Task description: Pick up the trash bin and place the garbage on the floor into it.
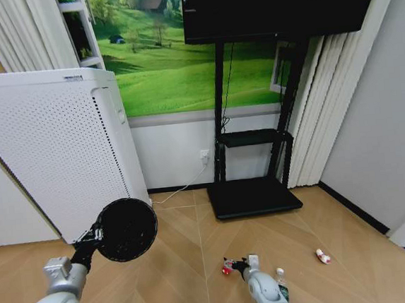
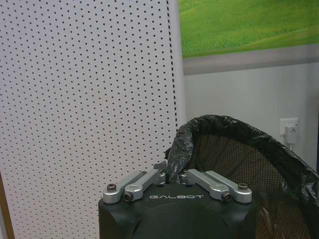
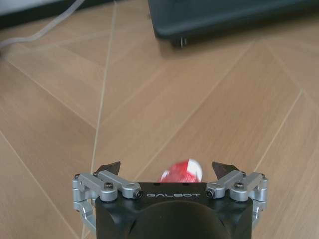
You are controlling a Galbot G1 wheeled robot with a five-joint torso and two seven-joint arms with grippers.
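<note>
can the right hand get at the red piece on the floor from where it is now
Probably yes. The right hand is open, low over the floor, with the red piece lying between its fingers and nothing in the way. The left hand holds the trash bin off to the side.

The trash bin (image 1: pixel 126 229) is held up at the left, before the big box (image 1: pixel 53 150). Three bits of garbage (image 1: pixel 227 268) are spread on the floor (image 1: pixel 336 218) to the right.
</note>
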